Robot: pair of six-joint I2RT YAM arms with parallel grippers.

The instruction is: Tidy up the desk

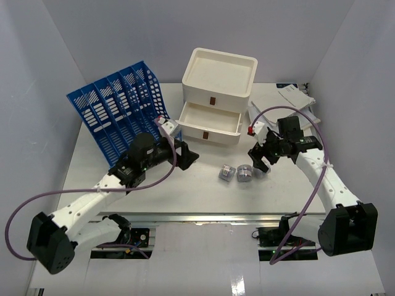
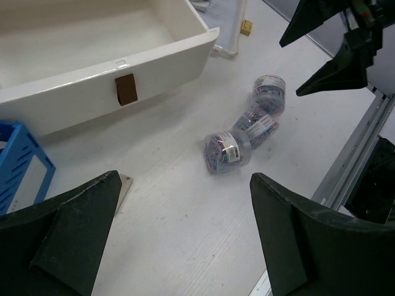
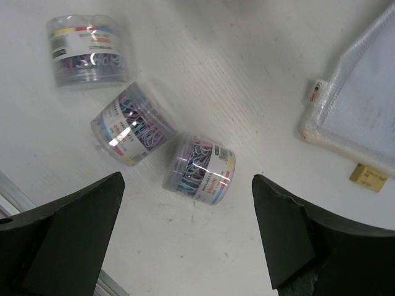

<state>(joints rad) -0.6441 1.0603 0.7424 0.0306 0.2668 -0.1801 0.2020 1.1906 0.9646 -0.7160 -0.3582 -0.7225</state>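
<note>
The white desk (image 1: 185, 194) has a silver rail (image 1: 203, 217) along its near edge. At its far left stands a blue file rack (image 1: 114, 108), leaning. Just beside that, a cream drawer box (image 1: 219, 80) sits with its lower drawer pulled out. In front of the box, three clear tubs of coloured paper clips lie close together: the outer tub (image 3: 88, 49), the middle tub (image 3: 133, 123) and the tub nearest the pouch (image 3: 200, 171). The mesh pouch (image 3: 364, 117) lies near them with a small yellow block (image 3: 368, 177) just beside it. Papers (image 1: 287, 102) rest at the far right.
</note>
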